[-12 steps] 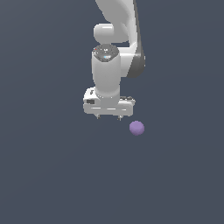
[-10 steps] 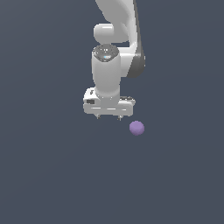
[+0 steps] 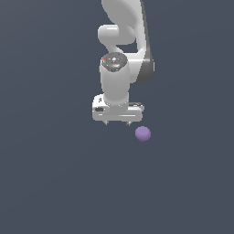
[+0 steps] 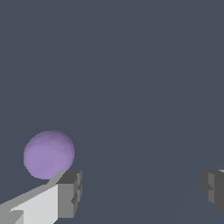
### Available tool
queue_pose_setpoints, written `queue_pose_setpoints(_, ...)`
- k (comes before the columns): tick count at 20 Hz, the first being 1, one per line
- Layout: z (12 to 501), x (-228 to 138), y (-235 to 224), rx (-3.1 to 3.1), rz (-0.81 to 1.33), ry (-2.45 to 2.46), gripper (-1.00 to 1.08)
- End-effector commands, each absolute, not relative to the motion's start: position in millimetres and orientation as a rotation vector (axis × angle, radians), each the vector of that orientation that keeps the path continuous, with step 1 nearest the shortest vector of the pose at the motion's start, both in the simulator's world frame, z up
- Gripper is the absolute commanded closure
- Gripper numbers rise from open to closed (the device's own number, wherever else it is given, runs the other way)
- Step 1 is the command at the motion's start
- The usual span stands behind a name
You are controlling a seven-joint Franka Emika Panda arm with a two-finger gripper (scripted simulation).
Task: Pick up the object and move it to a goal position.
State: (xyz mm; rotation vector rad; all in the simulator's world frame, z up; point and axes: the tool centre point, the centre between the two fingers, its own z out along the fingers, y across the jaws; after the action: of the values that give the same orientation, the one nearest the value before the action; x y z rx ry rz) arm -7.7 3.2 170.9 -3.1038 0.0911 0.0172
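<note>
The object, a small lavender ball point(image 3: 143, 133), rests on the dark grey floor. My white gripper point(image 3: 117, 123) hangs just beside it, toward the exterior view's left and slightly farther back. Its two short fingertips are spread wide apart with nothing between them. In the wrist view the ball point(image 4: 49, 154) sits just outside one grey finger pad point(image 4: 70, 194), not in the gap; the other pad point(image 4: 213, 189) shows at the frame's edge. The gripper is open.
A plain dark grey surface point(image 3: 55, 183) spreads in every direction. The white arm point(image 3: 125, 41) rises behind the gripper. No other objects show.
The arm and gripper have shifted a little toward the exterior view's right, closer to the ball. The ball has not moved.
</note>
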Motion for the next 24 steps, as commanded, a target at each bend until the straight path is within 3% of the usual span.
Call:
queue_pose_setpoints(1,171.3,-7.6,2.8,-3.103,0.017,0.093,-0.92)
queue_pose_setpoints(12,156.2,-8.7,26.4,-3.115,0.016,-0.105,-0.92)
queue_pose_setpoints(24,109.1,-21.3,106.5,-3.046,0.007,-0.763,-0.92)
